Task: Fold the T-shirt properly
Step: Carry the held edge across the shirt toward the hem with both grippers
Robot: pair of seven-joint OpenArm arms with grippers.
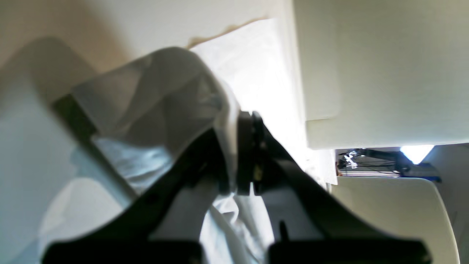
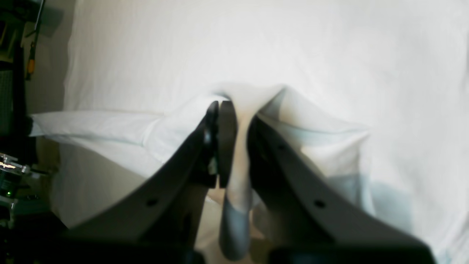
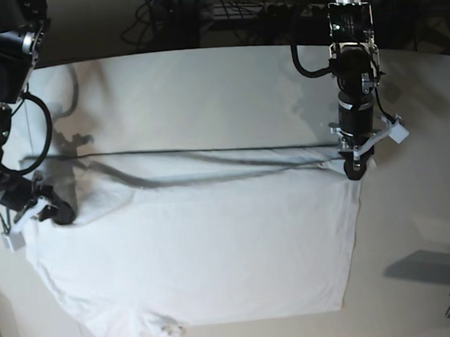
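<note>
Looking at the base view, I see the T-shirt [image 3: 200, 254] spread across the lower middle of the table [image 3: 205, 86], its far edge lifted into a taut line running from the left side to the right side of the frame. My left gripper [image 3: 354, 168], at the right of that view, is clamped on one end of this edge; the left wrist view shows white cloth bunched between its closed jaws. My right gripper [image 3: 56, 213], at the left edge, pinches the other end, a fold squeezed between its jaws in the right wrist view.
</note>
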